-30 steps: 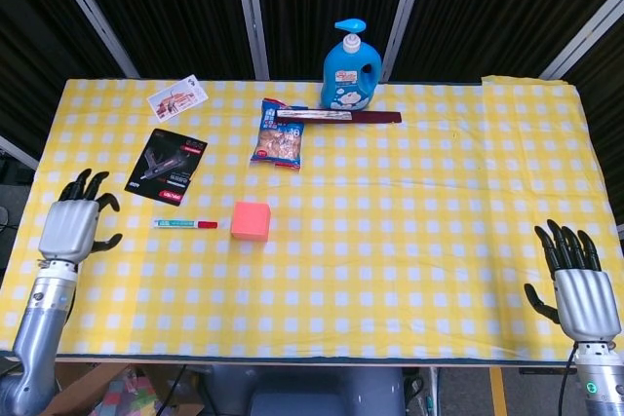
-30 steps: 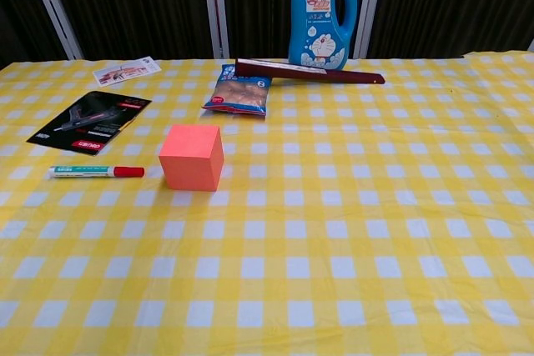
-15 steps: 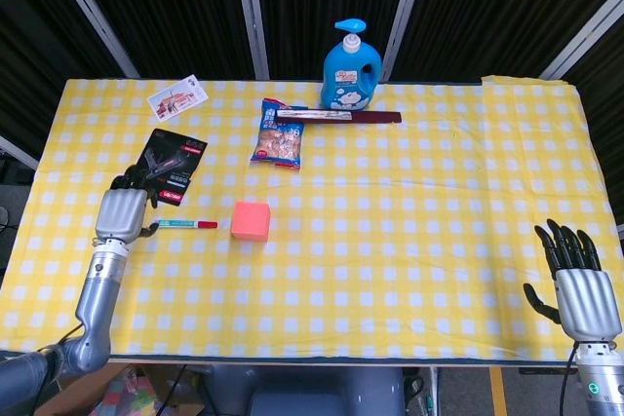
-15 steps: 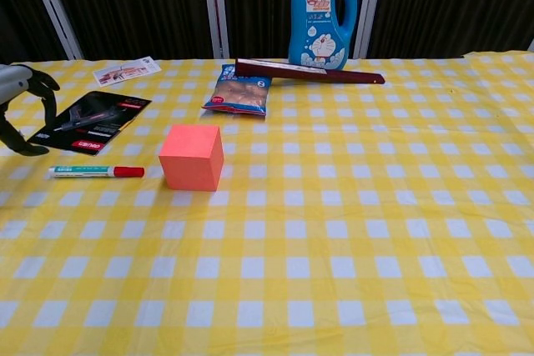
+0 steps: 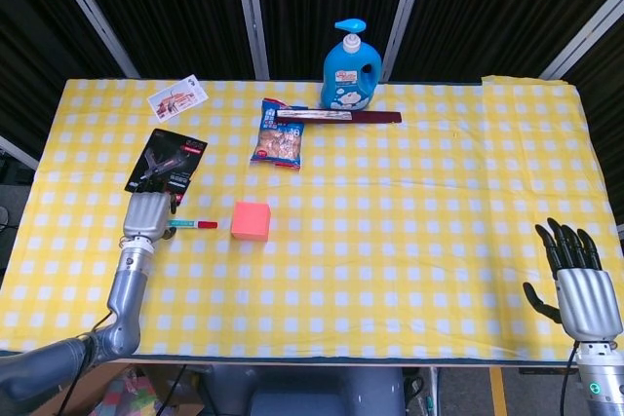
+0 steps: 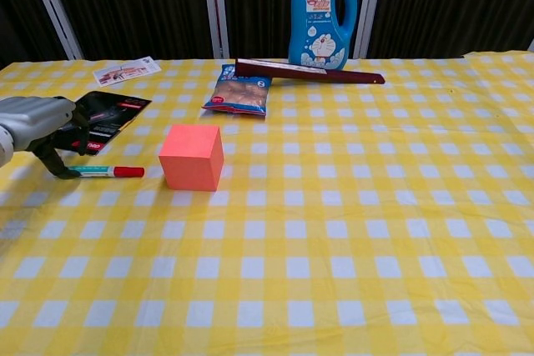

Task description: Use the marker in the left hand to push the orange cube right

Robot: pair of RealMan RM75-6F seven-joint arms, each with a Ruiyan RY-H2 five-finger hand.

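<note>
Left hand [image 6: 37, 128] over the tail end of the green-and-white marker with red cap [image 6: 107, 172], fingers curled around it; can't tell if grip is closed. Marker lies flat on the yellow checked surface [image 6: 350, 223], cap just left of the orange foam cube [image 6: 192, 157]. Risk: an end-only grip could let the marker pivot or slip when pushing, so the cube may rotate.

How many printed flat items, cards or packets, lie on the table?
3: a white card at the far left, a black card nearer beside the left hand, and a snack packet before the bottle.
</note>
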